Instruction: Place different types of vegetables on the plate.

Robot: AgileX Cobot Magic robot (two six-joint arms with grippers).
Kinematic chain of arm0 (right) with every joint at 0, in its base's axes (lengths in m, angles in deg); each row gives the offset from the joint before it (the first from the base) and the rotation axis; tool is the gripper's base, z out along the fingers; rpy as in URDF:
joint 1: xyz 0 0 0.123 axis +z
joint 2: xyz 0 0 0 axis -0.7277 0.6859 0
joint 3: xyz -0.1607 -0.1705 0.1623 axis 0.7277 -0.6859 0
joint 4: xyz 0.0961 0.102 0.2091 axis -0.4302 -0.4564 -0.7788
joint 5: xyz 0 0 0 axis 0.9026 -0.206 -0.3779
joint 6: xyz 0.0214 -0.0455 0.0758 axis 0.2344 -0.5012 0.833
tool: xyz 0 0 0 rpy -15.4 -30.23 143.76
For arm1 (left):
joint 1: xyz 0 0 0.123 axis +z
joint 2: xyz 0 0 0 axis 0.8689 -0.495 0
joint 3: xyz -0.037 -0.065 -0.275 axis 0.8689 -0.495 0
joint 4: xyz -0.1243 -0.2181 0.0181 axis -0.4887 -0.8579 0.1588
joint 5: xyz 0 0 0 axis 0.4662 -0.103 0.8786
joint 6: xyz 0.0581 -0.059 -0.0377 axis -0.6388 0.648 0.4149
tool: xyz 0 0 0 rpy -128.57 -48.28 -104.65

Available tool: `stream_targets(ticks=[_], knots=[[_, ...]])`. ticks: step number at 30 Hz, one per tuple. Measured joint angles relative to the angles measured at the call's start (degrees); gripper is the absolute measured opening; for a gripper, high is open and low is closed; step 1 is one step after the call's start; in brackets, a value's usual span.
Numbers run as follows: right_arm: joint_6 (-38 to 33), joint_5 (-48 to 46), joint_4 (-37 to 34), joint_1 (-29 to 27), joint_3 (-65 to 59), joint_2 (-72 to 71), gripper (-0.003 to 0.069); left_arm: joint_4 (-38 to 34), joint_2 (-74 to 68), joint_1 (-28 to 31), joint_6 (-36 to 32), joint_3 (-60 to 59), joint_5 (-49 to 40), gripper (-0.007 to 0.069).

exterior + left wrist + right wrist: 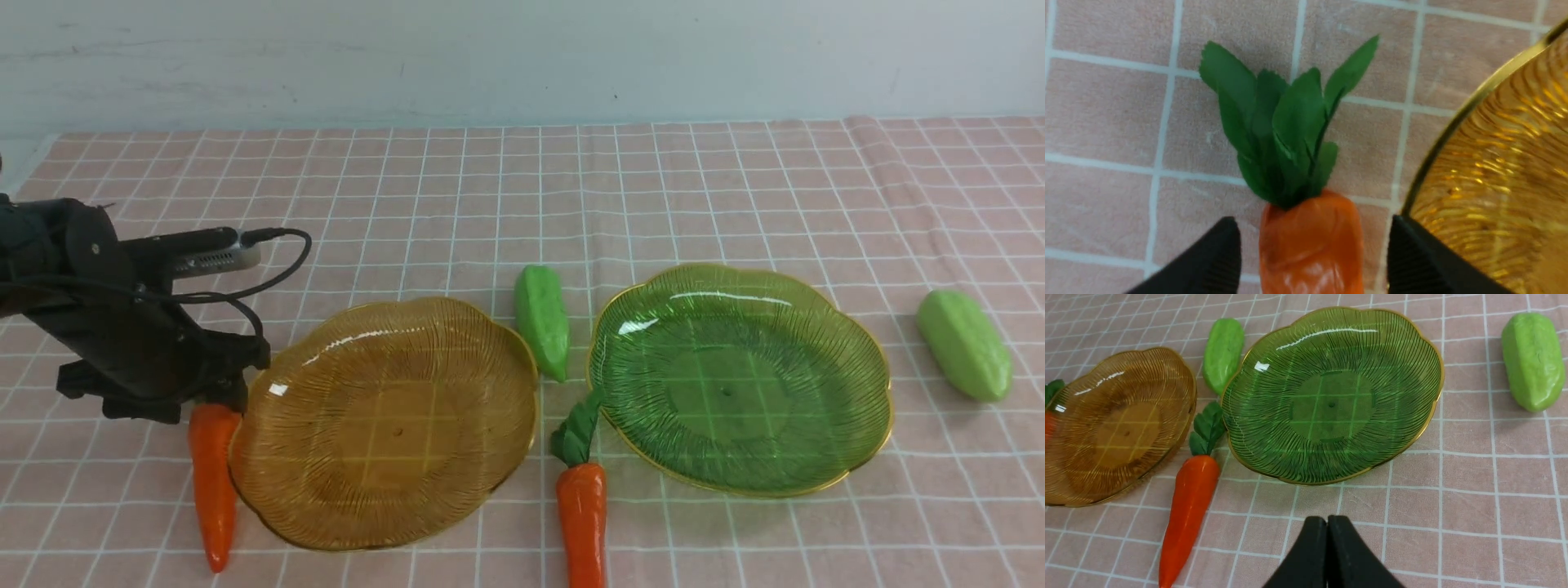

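My left gripper [216, 396] is low over the thick end of an orange carrot [214, 482] that lies against the left rim of the amber plate [384, 425]. In the left wrist view the gripper [1312, 222] is open. Its black fingers [1216, 261] stand either side of the carrot [1310, 249] with a gap on each side, below the green leaves [1286, 134]. A second carrot [582, 514] lies between the amber plate and the green plate [739, 380]. One light green gourd [543, 321] lies between the plates, another gourd [965, 345] at the right. My right gripper [1327, 520] is shut and empty.
Both plates hold nothing. The amber plate's gold rim [1457, 118] runs close beside one left finger. A pink checked cloth [522, 188] covers the table, and a pale wall stands behind it. The right arm does not show in the front view.
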Motion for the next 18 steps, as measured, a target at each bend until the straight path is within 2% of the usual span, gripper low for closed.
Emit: stream_targets(ticks=[3,6,8,10,14,18], knots=[[0.0,0.0,-0.1,0.0,0.0,0.0,-0.0015,0.0,-2.8,0.0,0.1,0.4,1.8,0.0494],[0.0,0.3,-0.1,0.0,0.0,0.0,-0.0015,0.0,-3.7,0.1,0.5,0.4,2.4,0.0481],[-0.1,0.6,-0.1,0.0,0.0,0.0,-0.0015,-0.1,-4.1,0.1,0.8,0.5,2.4,0.0437],[-0.1,0.7,-0.1,0.0,0.0,0.0,-0.0015,-0.1,-4.2,0.1,0.9,0.5,2.3,0.0342],[-0.1,0.9,-0.1,0.0,0.0,0.0,-0.0015,-0.1,-4.2,0.1,1.1,0.6,1.2,0.0225],[-0.1,1.0,-0.1,0.0,0.0,0.0,-0.0015,0.0,-3.6,0.1,1.1,0.6,0.3,0.0201]])
